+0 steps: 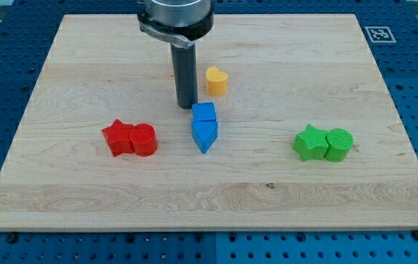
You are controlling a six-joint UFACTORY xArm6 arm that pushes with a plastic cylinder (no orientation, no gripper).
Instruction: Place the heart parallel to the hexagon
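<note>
The yellow heart (217, 81) lies on the wooden board (62, 88) just above the view's centre. My tip (187, 107) rests on the board a little below and to the left of the heart, apart from it, and right beside the upper left of a blue cube (204, 112). A blue triangular block (204, 135) touches the cube from below. A red rounded block (144, 139) and a green rounded block (339, 144) are cylinders. The rod hides the board directly behind it.
A red star (119, 137) touches the red rounded block on its left. A green star (310, 142) touches the green rounded block on its left. Blue perforated table surrounds the board; a marker tag (378, 34) sits at the top right corner.
</note>
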